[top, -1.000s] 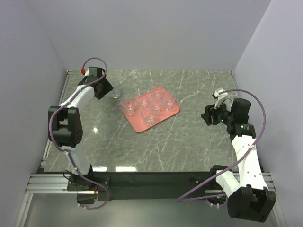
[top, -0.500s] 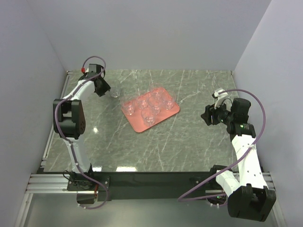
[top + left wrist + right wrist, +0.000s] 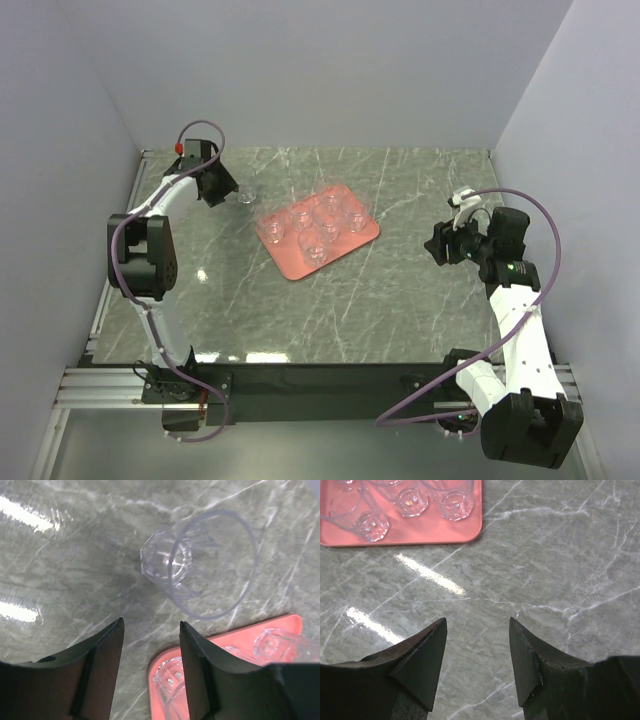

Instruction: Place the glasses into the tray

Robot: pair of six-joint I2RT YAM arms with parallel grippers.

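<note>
I'm fetching the last glass [image 3: 200, 565], on the desk [image 3: 400, 300] left of the tray [image 3: 290, 262]: my left tool [image 3: 150, 625], parted and empty, must straddle it and close, while my right tool [image 3: 477, 625] idles parted and empty.

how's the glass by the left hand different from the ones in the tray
The lone glass sits on the table beside the tray; the tray glasses sit inside it. The lone glass is alone before the open left hand; the tray glasses are clustered, no hand near. All are clear, faceted.
</note>
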